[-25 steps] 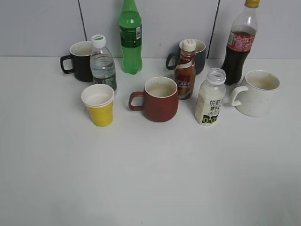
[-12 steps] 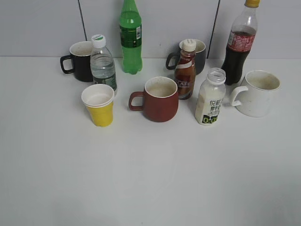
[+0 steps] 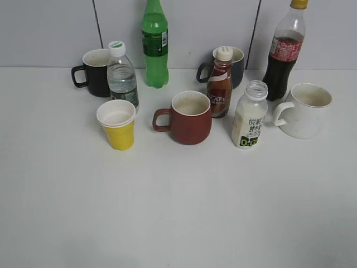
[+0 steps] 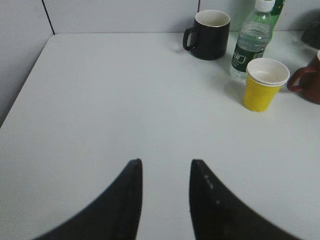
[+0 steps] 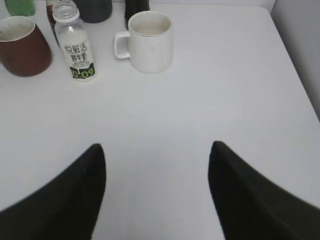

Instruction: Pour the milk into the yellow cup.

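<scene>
Capless clear plastic milk bottle, right of centre: probably light, spillable; we'd grip mid-label | yellow paper cup, left: crushable | left gripper slightly parted, empty | right gripper spread wide, empty

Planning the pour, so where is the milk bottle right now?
In the exterior view the milk bottle stands right of centre on the table, between the red-brown mug and the white mug.
</scene>
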### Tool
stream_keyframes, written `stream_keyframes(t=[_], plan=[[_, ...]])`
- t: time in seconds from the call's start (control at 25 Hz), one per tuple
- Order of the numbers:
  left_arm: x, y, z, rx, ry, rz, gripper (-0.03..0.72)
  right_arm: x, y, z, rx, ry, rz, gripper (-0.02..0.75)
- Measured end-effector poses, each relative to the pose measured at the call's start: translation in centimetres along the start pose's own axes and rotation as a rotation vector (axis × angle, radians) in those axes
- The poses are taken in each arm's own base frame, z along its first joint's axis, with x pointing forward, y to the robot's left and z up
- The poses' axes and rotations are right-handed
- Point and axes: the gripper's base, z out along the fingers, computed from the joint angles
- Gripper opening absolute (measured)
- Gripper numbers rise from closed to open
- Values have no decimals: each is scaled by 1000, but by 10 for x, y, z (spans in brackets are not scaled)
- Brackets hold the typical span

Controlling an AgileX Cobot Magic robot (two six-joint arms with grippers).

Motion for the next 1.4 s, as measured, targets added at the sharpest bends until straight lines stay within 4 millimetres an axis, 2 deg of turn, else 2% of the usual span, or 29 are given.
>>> stream_keyframes(t=[0.72, 0.88, 1.04, 1.08, 1.12, 1.28, 1.32, 1.36, 1.4], plan=[[-2, -2, -1, 18, -20, -10, 243, -2, 2, -1, -23, -20, 11, 483], [-27, -3, -1, 35, -228, -12, 243, -22, 5, 6, -57, -104, 13, 483], [-51, -7, 32, 47, -389, -5, 243, -44, 6, 31, -68, -181, -8, 483], [-52, -7, 33, 48, -393, -5, 243, -48, 6, 38, -74, -201, -11, 483], [-61, -8, 53, 45, -435, 14, 243, -53, 6, 45, -79, -238, -12, 483], [-82, -12, 94, 55, -481, 42, 243, -72, 10, 78, -116, -290, -42, 483], [-84, -12, 99, 57, -484, 42, 243, -75, 13, 88, -129, -281, -53, 483], [-90, -15, 122, 67, -494, 43, 243, -78, 16, 97, -141, -286, -62, 483], [-91, -15, 124, 68, -494, 43, 243, -80, 19, 106, -151, -280, -68, 483]])
